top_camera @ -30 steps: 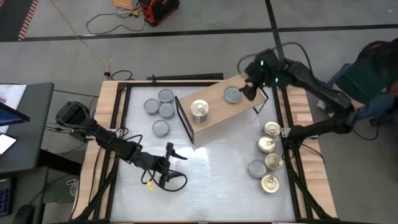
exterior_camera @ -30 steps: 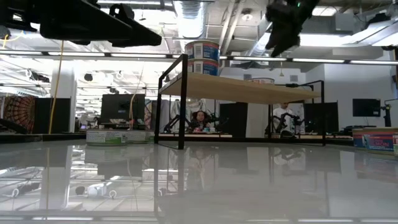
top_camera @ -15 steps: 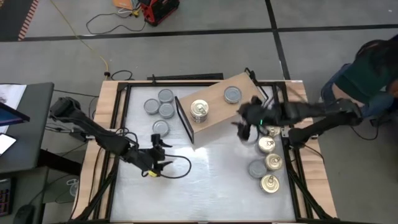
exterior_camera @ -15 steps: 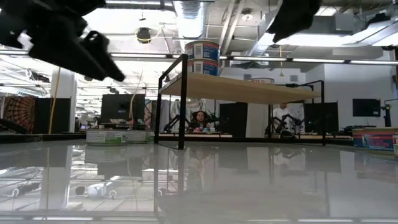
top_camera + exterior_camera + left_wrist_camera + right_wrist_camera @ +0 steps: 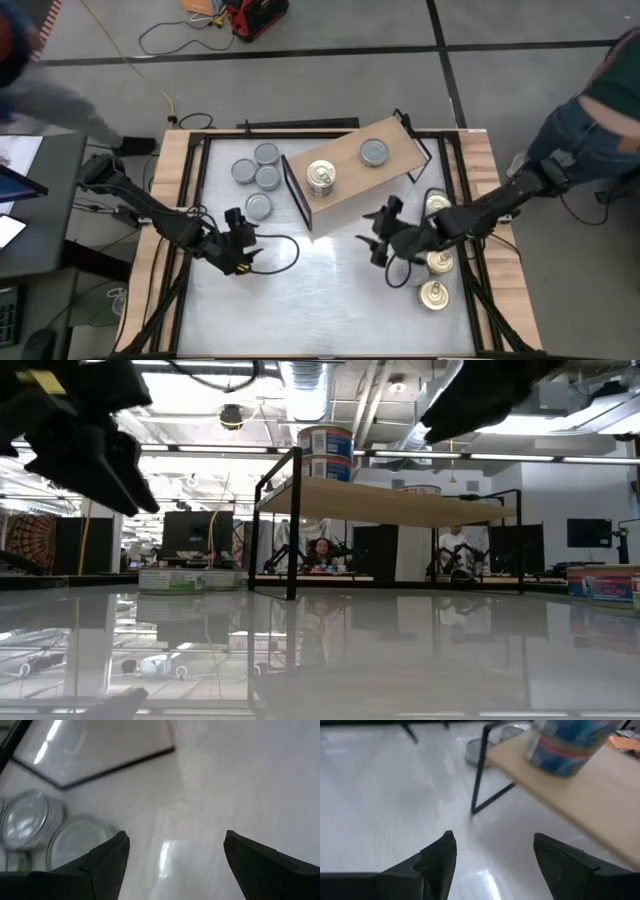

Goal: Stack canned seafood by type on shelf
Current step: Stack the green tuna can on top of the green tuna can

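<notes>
The left gripper [image 5: 240, 243] hangs low over the white tabletop [image 5: 320, 290], just in front of the four dull grey-topped round tins [image 5: 256, 176] that lie grouped at the table's left rear. Its jaws are spread wide with nothing between them. In the left wrist view two of those grey tins [image 5: 75, 842] show just past one dark finger [image 5: 107, 862], outside the gap — the space between the fingers holds only bare white surface.

The right gripper [image 5: 381, 232] hovers over the tabletop between the shelf and the cluster of shiny gold-silver pull-tab tins [image 5: 436, 262] along the table's right side. Its jaws are also apart and empty. The right wrist view looks past its fingers [image 5: 437, 862] toward a black leg of the shelf frame, with the tins well clear of the gap.

The light tan rectangular wooden shelf [image 5: 355, 175] on its thin black metal frame stands skewed at the table's rear middle. On it rests a stack of two tins with blue labels and a gold pull-tab lid on top [image 5: 320, 177], near the board's left end, and a single grey-topped tin [image 5: 373, 152] farther right, apart from the stack. The low view shows the stack [image 5: 325, 453] standing upright on the board [image 5: 400, 503].
</notes>
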You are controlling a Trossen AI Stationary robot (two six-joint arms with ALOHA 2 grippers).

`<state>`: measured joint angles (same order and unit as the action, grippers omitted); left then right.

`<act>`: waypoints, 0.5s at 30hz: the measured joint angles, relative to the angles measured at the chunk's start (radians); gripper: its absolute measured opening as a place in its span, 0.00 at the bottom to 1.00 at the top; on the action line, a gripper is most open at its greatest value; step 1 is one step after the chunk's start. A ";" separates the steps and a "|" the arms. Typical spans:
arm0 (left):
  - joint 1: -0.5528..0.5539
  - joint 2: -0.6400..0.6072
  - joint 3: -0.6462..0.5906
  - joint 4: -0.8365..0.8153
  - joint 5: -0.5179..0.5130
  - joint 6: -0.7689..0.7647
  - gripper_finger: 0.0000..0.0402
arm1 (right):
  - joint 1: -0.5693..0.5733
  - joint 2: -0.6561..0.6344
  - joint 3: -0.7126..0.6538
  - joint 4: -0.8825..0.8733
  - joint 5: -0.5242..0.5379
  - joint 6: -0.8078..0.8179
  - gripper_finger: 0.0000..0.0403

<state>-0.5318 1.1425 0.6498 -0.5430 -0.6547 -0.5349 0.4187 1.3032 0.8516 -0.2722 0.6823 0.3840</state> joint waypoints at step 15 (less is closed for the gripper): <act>0.134 0.003 0.011 -0.117 -0.006 0.073 0.75 | 0.011 0.141 -0.018 0.199 0.017 -0.104 0.72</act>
<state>-0.3975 1.1450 0.6605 -0.6597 -0.6609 -0.4618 0.4297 1.4438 0.8333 -0.0735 0.6996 0.2795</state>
